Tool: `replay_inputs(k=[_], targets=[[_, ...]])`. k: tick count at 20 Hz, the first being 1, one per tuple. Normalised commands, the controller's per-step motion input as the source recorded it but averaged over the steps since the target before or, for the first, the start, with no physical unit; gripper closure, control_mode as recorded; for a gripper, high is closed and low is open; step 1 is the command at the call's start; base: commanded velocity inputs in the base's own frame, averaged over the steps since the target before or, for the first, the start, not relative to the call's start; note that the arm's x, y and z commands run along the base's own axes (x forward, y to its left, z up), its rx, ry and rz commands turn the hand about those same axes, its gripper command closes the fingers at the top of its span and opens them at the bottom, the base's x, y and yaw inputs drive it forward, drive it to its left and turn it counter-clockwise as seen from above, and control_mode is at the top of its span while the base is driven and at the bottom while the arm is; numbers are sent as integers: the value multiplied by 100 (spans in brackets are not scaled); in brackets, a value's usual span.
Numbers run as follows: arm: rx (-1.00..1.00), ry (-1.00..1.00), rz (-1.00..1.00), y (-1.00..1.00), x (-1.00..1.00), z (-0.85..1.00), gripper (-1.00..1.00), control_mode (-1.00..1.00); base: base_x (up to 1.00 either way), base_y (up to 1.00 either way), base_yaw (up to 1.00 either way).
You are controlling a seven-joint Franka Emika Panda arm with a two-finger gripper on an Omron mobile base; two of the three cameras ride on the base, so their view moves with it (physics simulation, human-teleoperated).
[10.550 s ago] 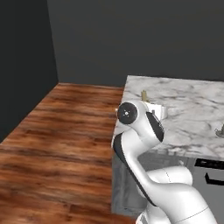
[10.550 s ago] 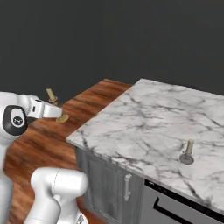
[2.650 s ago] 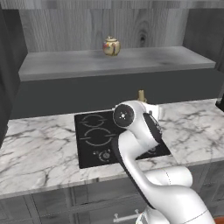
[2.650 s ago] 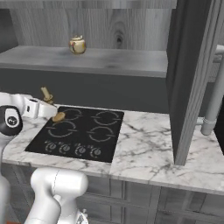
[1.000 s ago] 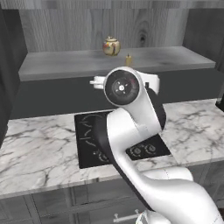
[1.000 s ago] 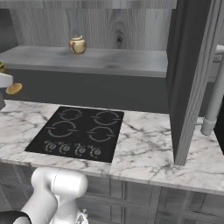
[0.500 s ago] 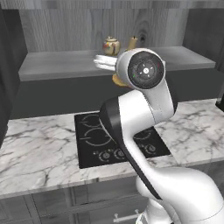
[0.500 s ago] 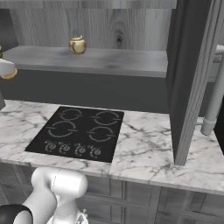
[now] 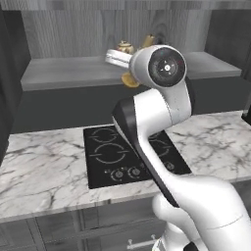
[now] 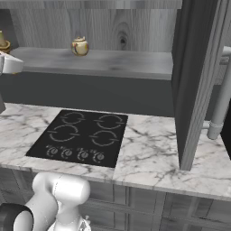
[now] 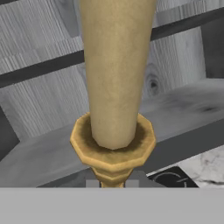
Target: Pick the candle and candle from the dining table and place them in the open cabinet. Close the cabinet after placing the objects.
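Note:
My gripper [image 9: 122, 62] is shut on the candle [image 9: 147, 41], a yellow taper in a gold candlestick [image 9: 129, 79], tilted and held at the height of the open cabinet's shelf [image 9: 63, 78]. In the right base view the gripper [image 10: 8, 63] sits at the left edge with the candle [image 10: 3, 42] above it, in front of the shelf [image 10: 113, 63]. The hand view has the taper [image 11: 116, 65] and its gold cup [image 11: 113, 151] close up, with the shelf [image 11: 183, 105] behind. The other candle and the dining table are out of view.
A round cream-and-gold jar [image 10: 80, 46] stands on the shelf, just behind the hand in the left base view. The cabinet's dark door [image 10: 194, 76] hangs open at the right with its silver bar handle [image 10: 221, 101]. Below lie a marble counter [image 10: 149, 158] and black cooktop [image 10: 81, 137].
The arm has lifted the candle from below shelf level up to the shelf. Before that, the base moved here from another marble counter.

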Motion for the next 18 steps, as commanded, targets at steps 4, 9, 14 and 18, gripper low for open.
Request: replay_inputs(k=[4,9,14,18], targets=[[6,2,0,4,46,0,100,-100,0,0,0],[1,0,0,9,38,2,100,-100,0,0,0],[0,1,0,11,36,1,100,-100,0,0,0],[0,7,-1,12,43,0,100,-100,0,0,0]])
